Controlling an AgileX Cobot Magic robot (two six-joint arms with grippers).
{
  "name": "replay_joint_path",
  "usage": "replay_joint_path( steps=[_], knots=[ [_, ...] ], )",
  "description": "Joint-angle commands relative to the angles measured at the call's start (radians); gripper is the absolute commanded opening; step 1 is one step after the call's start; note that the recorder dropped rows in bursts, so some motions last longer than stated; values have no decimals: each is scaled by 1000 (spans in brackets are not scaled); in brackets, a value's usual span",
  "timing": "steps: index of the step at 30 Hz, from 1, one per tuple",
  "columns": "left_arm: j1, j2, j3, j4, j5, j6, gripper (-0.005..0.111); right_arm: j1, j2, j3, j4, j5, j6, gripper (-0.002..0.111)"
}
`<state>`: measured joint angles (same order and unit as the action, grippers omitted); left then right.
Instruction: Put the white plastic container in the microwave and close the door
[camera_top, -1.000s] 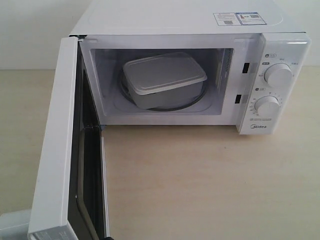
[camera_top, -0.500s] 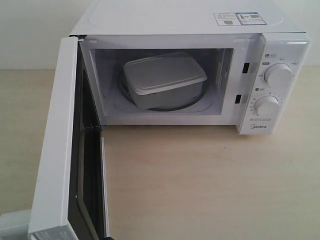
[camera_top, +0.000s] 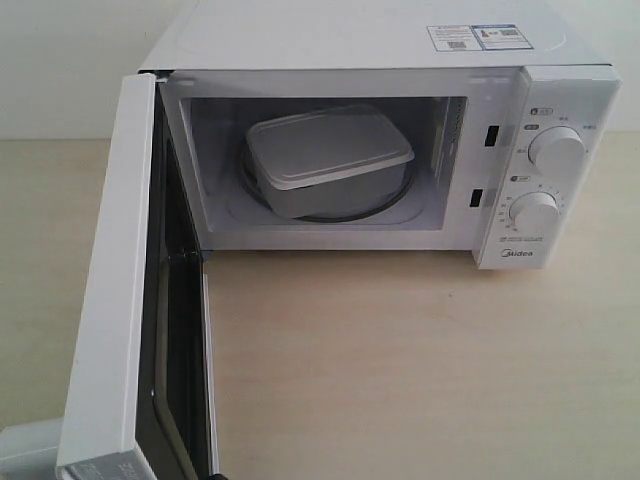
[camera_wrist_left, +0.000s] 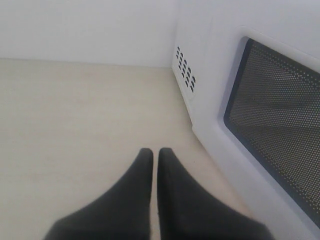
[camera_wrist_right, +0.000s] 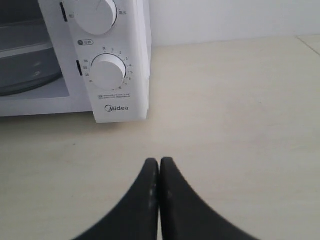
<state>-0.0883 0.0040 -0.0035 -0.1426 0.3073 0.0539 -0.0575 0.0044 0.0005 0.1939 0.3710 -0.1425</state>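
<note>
Pale wooden tabletop (camera_wrist_right: 240, 100) spreads beneath and ahead of the right gripper (camera_wrist_right: 159, 162). A plain white wall (camera_wrist_right: 225, 20) stands beyond.

The left jaws consist of two matte black fingers (camera_wrist_left: 125, 210) with a smooth surface. Each finger is broad at the base and narrows along a concave outer edge to a rounded tip. The inner edges are straight. The finger nearer the microwave (camera_wrist_left: 200, 50) has the same shape and finish as its partner. The right jaws consist of two black fingers (camera_wrist_right: 135, 210) with the same tapered profile. These show a slight sheen and faint pale specks along the inner edges.
</note>
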Motion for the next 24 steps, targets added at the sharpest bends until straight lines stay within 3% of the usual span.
replay_joint_path(
  steps=[1, 6, 24],
  knots=[
    [-3, -4, 3, 5, -1, -1, 4, -2, -4, 0, -58, -15, 48, 0],
    [-3, -4, 3, 5, -1, -1, 4, -2, -4, 0, -104, -20, 143, 0],
    [-3, -4, 3, 5, -1, -1, 4, -2, -4, 0, -101, -22, 170, 0]
  ],
)
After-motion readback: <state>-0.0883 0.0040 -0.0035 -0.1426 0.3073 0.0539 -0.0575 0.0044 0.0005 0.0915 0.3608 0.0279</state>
